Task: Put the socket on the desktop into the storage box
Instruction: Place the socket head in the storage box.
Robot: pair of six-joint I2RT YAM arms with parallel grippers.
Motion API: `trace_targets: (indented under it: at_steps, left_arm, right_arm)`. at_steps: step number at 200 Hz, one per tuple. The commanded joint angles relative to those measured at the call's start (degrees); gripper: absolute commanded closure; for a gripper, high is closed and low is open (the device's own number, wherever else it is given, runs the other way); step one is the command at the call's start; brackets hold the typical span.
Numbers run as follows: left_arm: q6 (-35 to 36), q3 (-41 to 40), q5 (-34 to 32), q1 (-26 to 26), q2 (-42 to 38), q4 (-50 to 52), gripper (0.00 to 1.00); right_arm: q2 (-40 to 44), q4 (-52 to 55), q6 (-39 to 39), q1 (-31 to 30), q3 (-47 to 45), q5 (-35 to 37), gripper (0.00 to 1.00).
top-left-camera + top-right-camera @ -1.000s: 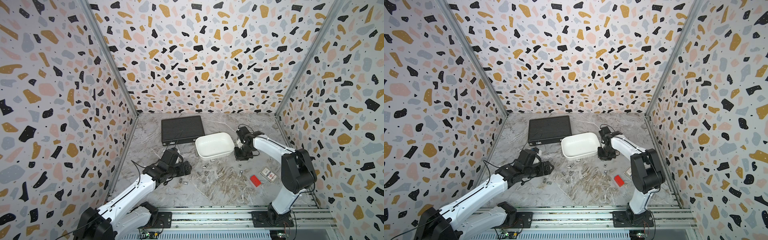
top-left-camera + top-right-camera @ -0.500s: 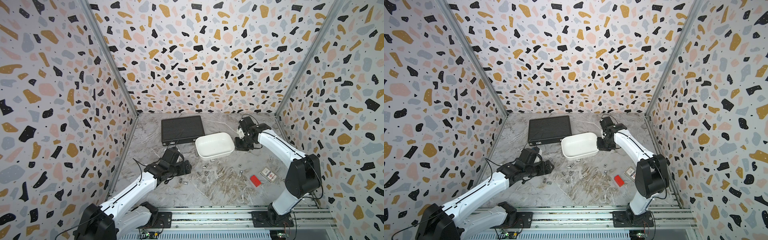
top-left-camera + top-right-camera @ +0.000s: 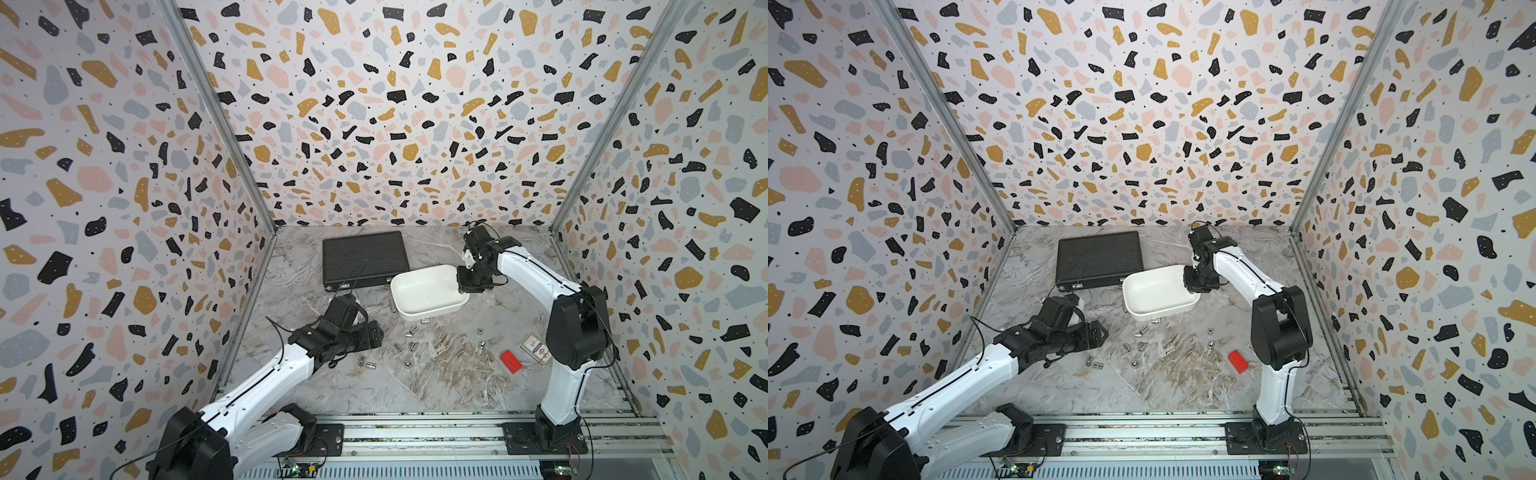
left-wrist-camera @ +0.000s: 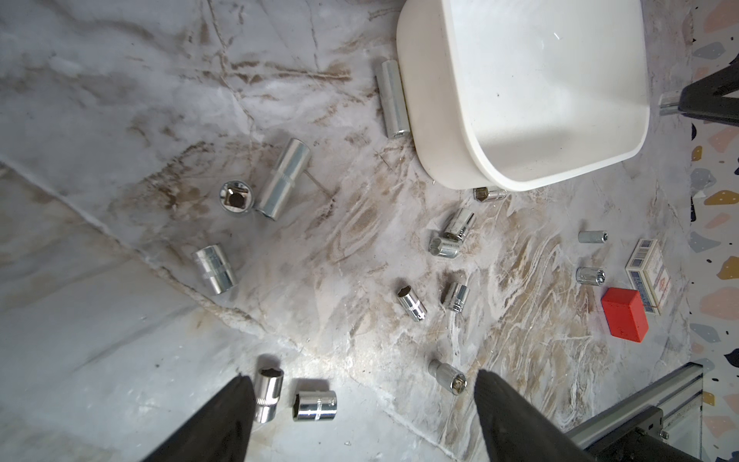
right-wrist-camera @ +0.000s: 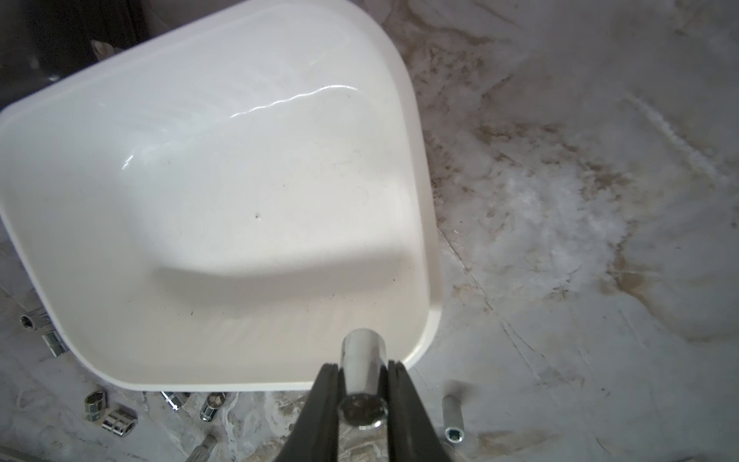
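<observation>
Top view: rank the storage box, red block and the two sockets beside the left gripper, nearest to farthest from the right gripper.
From the right gripper, holding a socket:
1. storage box: its rim beneath it.
2. red block: front, by the right arm.
3. two sockets: front left, beside the left gripper.

Terrazzo-speckled walls (image 3: 395,104) on three sides

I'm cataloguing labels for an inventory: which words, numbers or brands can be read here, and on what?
No text is legible.
Printed box: red and blue print, too blurred to read.
Sockets: any stamping is too small to read.
</observation>
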State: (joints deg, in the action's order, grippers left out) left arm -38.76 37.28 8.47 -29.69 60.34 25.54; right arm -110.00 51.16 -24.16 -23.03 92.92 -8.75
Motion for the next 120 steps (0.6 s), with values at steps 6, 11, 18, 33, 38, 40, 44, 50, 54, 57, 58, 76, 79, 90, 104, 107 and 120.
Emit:
trace_targets:
  at_steps: [6,11,18,33,38,40,44,50,54,57,58,76,79,90,104,107,120]
  left_arm:
    - [-0.3,1.7,-0.6,-0.2,-0.6,0.0,0.11]
    - [-0.3,1.7,-0.7,-0.2,-0.6,0.0,0.11]
    - [-0.3,1.6,-0.8,-0.2,-0.7,0.1,0.11]
    - [-0.3,1.5,-1.1,-0.1,-0.9,0.4,0.11]
    - [-0.3,1.5,-1.3,-0.2,-1.0,0.5,0.11]
    - [-0.4,1.5,-1.4,-0.2,-1.1,0.6,0.11]
    - [-0.4,1.5,-1.5,-0.2,-1.1,0.7,0.11]
    - [-0.4,1.5,-1.6,-0.2,-1.3,0.9,0.11]
    - [-0.4,1.5,-1.7,-0.2,-1.3,1.1,0.11]
    - [-0.5,1.4,-1.9,-0.2,-1.4,1.1,0.11]
    - [-0.5,1.4,-2.0,-0.2,-1.4,1.1,0.11]
    - [-0.5,1.5,-2.3,-0.1,-1.6,1.6,0.11]
    - [-0.5,1.5,-2.3,-0.1,-1.7,1.6,0.11]
    - [-0.4,1.5,-2.4,-0.1,-1.7,1.8,0.11]
    - [-0.5,1.5,-2.6,-0.1,-1.6,2.0,0.11]
    - [-0.5,1.6,-2.6,-0.2,-1.6,2.1,0.11]
    - [-0.6,1.5,-2.7,-0.2,-1.7,2.2,0.11]
  right_arm:
    - [-1.7,1.8,-0.3,-0.4,3.3,-0.4,0.79]
    - [-2.2,1.9,-0.3,-0.4,3.5,-0.4,0.79]
    - [-2.9,1.8,-0.4,-0.5,3.7,-0.5,0.80]
    - [-4.2,1.8,-0.3,-0.6,4.2,-0.6,0.79]
    - [-4.5,1.8,-0.3,-0.6,4.3,-0.5,0.79]
    - [-4.6,1.8,-0.3,-0.6,4.3,-0.5,0.79]
    - [-4.9,1.8,-0.3,-0.6,4.4,-0.4,0.79]
    - [-5.2,1.8,-0.3,-0.6,4.5,-0.4,0.79]
    - [-5.4,1.8,-0.2,-0.6,4.6,-0.4,0.78]
    - [-5.6,1.8,-0.2,-0.6,4.6,-0.5,0.78]
    - [-5.6,1.7,-0.2,-0.6,4.7,-0.5,0.78]
    - [-6.3,1.7,-0.1,-0.6,5.0,-0.6,0.78]
    - [-6.3,1.7,0.0,-0.6,5.1,-0.6,0.77]
    - [-6.5,1.7,0.0,-0.7,5.2,-0.6,0.77]
    - [-6.7,1.7,0.0,-0.7,5.3,-0.7,0.76]
    - [-6.8,1.7,0.0,-0.7,5.3,-0.7,0.77]
    - [-6.9,1.7,0.0,-0.7,5.3,-0.7,0.76]
